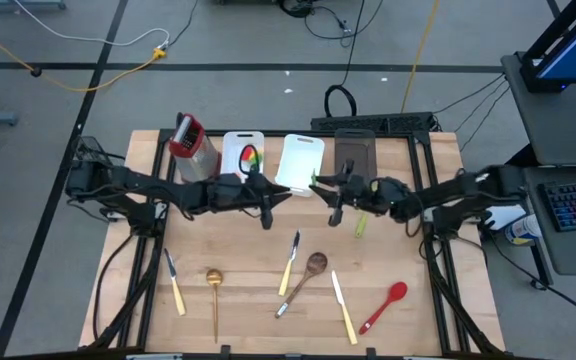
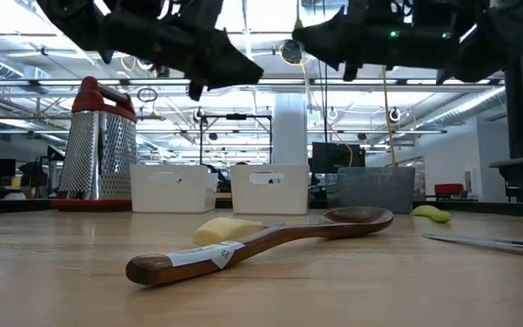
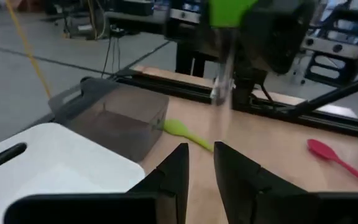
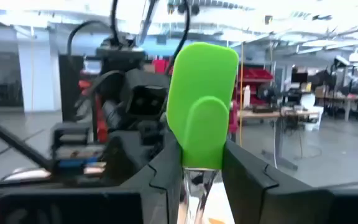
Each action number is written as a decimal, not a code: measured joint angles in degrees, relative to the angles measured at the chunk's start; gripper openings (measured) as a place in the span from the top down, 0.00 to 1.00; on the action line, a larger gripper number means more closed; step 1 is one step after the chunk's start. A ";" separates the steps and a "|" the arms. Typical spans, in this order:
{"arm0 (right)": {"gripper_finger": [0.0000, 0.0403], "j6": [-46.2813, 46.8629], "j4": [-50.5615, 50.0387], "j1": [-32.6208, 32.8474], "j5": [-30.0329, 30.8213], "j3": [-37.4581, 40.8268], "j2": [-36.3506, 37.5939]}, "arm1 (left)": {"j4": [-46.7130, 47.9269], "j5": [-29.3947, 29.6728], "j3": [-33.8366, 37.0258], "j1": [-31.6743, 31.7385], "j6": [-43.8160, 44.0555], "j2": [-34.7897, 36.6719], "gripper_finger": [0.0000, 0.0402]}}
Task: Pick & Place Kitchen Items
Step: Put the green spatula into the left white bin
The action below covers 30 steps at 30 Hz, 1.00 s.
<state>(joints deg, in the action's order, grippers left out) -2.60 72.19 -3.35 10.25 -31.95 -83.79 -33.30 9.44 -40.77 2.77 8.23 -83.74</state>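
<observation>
My right gripper (image 1: pixel 330 200) hovers over the table's middle, just in front of the bins, shut on a green spatula (image 4: pixel 202 93). The spatula also shows in the left wrist view (image 3: pixel 229 12). My left gripper (image 3: pixel 201 165) faces it from the left (image 1: pixel 268 205), a little open and empty. On the near half of the table lie the wooden spoon (image 1: pixel 306 275), red spoon (image 1: pixel 385 303), gold ladle (image 1: pixel 214 293) and three cream-handled knives (image 1: pixel 174 282) (image 1: pixel 288 262) (image 1: pixel 343 305). A yellow-green piece (image 1: pixel 360 225) lies below the right gripper. My right gripper pinches the spatula between its two fingers at the base of the green head (image 4: pixel 202 158), where the clear handle starts. The fingers reach in level from the table's right and lie across the spatula. The spatula stands upright, head up, handle (image 3: pixel 221 87) hanging down, clear of the table.
Along the far edge stand a metal grater with a red handle (image 1: pixel 193 148), a white bin (image 1: pixel 230 150) holding small coloured pieces, a second white bin (image 1: pixel 299 162) and a grey bin (image 1: pixel 354 155). The two grippers are close together over the table's middle.
</observation>
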 joint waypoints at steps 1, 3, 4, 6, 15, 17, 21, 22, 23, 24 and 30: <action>0.79 -0.05 0.84 -0.29 -0.05 -0.65 -1.20 | -1.17 0.01 0.00 -0.07 -0.85 -0.82 0.81; 0.79 -0.90 0.84 -0.79 -0.07 -1.87 -2.98 | -5.20 0.14 0.04 -0.28 -2.09 -2.86 0.81; 0.79 -1.29 0.79 -0.99 -0.15 -2.22 -3.62 | -7.23 0.16 0.04 -0.27 -2.49 -3.80 0.81; 0.79 -1.44 0.57 -1.46 -2.19 -3.22 -4.57 | -9.66 0.17 0.07 -0.23 -3.13 -5.10 0.80; 0.79 -1.15 0.01 -2.93 -5.86 -4.35 -4.53 | -14.82 0.62 0.06 0.42 -3.94 -8.45 0.58; 0.79 -1.13 -0.97 -3.06 -6.04 -4.85 -4.52 | -15.54 0.62 -0.37 0.45 -3.69 -8.92 0.52; 0.78 -1.30 -2.37 -3.08 -8.02 -5.98 -4.54 | -14.67 0.63 -1.66 0.82 -5.10 -9.57 0.45; 0.78 -1.40 -2.26 -3.08 -8.90 -6.15 -4.53 | -14.93 0.53 -2.51 0.85 -5.40 -10.23 0.45; 0.78 -1.33 -2.35 -3.06 -9.19 -6.41 -4.50 | -15.04 0.52 -3.07 0.85 -5.66 -10.48 0.44; 0.78 -1.33 -2.36 -3.06 -9.38 -6.70 -4.50 | -14.48 0.53 -3.46 0.87 -6.01 -10.59 0.44; 0.78 -1.33 -2.75 -3.06 -10.49 -7.11 -4.54 | -13.42 0.69 -6.74 1.00 -7.76 -12.31 0.49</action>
<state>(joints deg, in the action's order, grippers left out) -3.92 69.44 -6.42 -0.25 -39.06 -88.33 -46.71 10.13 -47.51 3.77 0.47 -96.05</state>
